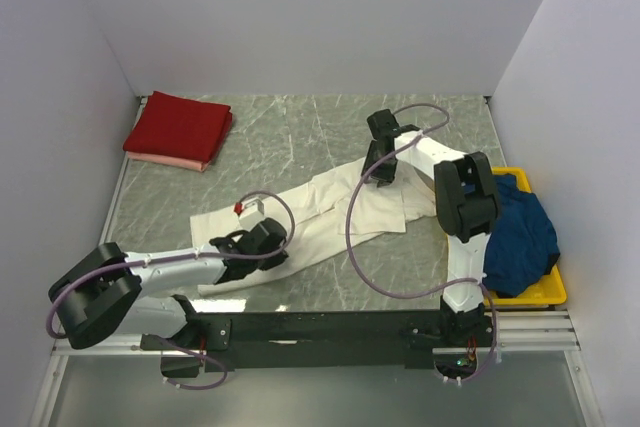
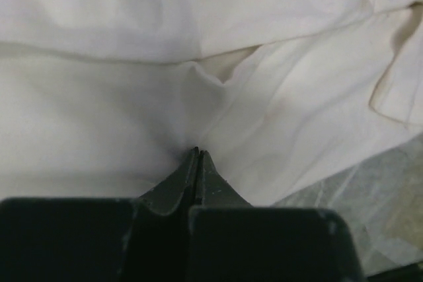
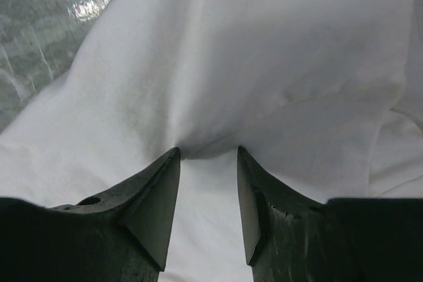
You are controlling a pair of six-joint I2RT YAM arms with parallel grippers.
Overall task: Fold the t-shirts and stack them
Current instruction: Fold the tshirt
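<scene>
The large cream t-shirt [image 1: 320,207] lies crumpled in a long strip across the middle of the table. My left gripper [image 1: 268,237] is at its near left part, and in the left wrist view it [image 2: 198,152] is shut on a pinch of the cream cloth [image 2: 99,97]. My right gripper [image 1: 381,179] is at the shirt's far right part. In the right wrist view it [image 3: 208,153] is open, tips pressed into the cream cloth [image 3: 264,51] with a small ridge between them. A folded dark red shirt [image 1: 180,125] lies on a pink one [image 1: 175,159] at the far left.
The navy blue shirt [image 1: 520,232] lies heaped in the yellow bin [image 1: 530,294] at the right edge, beside the right arm. White walls close off the table at the back and both sides. A small red piece [image 1: 238,209] shows on the white block on the left gripper.
</scene>
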